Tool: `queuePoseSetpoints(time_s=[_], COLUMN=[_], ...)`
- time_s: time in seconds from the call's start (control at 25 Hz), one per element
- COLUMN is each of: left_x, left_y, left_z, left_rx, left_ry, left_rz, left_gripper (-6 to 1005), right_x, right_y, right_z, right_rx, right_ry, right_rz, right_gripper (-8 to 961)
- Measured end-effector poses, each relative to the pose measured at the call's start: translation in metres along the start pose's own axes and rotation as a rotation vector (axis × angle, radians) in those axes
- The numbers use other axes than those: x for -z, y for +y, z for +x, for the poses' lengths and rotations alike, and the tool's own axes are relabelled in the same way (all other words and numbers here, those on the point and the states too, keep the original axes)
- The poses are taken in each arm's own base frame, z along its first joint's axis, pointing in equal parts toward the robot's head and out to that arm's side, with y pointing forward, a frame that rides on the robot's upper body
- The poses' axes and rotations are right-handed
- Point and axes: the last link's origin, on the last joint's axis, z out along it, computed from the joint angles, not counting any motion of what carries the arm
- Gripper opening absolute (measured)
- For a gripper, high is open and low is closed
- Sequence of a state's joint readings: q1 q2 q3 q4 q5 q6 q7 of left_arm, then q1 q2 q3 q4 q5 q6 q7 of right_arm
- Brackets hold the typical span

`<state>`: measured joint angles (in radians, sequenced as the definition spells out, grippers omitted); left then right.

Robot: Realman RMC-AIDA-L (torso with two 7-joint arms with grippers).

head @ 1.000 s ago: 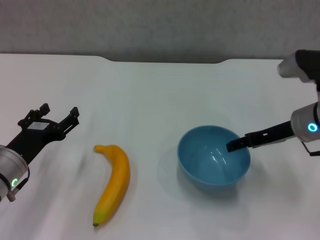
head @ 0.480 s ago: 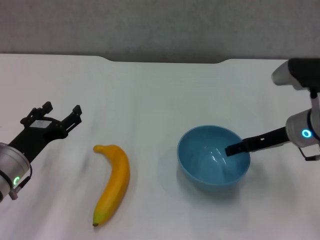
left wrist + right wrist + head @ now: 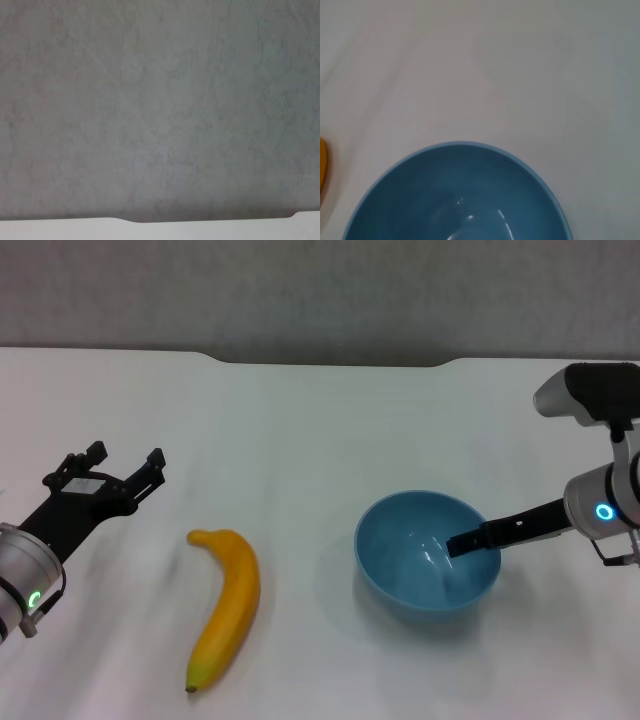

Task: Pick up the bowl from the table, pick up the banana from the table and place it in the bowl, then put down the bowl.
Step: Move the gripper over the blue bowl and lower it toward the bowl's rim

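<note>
The light-blue bowl [image 3: 420,565] stands upright on the white table [image 3: 320,420], right of centre. It fills the lower part of the right wrist view [image 3: 460,195]. The yellow banana [image 3: 228,602] lies flat to the bowl's left, stem at the far end, and a sliver of it shows in the right wrist view [image 3: 322,170]. My right gripper [image 3: 468,538] reaches from the right over the bowl's right rim, its tip inside the bowl. My left gripper [image 3: 125,460] is open and empty, held above the table left of the banana.
The table's far edge has a shallow notch [image 3: 330,362], with a grey wall behind it. The left wrist view shows only that wall and a strip of the table edge [image 3: 150,230].
My right arm has swung slightly left and lower, sliding the gripper tip a little deeper into the bowl. My left gripper has shifted slightly. The bowl and the banana have not moved.
</note>
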<state>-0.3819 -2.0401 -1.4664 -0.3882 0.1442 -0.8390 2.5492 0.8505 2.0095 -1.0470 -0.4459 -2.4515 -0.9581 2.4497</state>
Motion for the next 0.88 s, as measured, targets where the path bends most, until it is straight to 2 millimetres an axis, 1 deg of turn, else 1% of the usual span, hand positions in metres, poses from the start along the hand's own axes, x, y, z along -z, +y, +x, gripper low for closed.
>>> queuePoseSetpoints(time_s=[0.28,0.4,0.6,0.88], left_x=[-0.0013,-0.0019,-0.0020,-0.0018], left_y=[0.0010,0.0016,0.0019,0.0018], left_z=[0.0008,0.0011,0.0010,0.0009], left_rx=[0.001,0.000,0.001,0.001], left_ry=[0.002,0.002,0.002,0.002], left_rz=[-0.003,-0.005,-0.006,-0.006], left_gripper=[865,865,865,865], right_x=[-0.0006,-0.0012,-0.0012,-0.0017], right_y=[-0.0015,-0.0011,-0.0014,-0.0019], right_z=[0.0006,0.0008,0.0011,0.0024], right_rx=[0.008,0.014,0.015,0.018], right_ry=[0.001,0.004,0.006,0.011], right_rz=[0.012,0.016,0.018,0.023], right_gripper=[889,851,625,492])
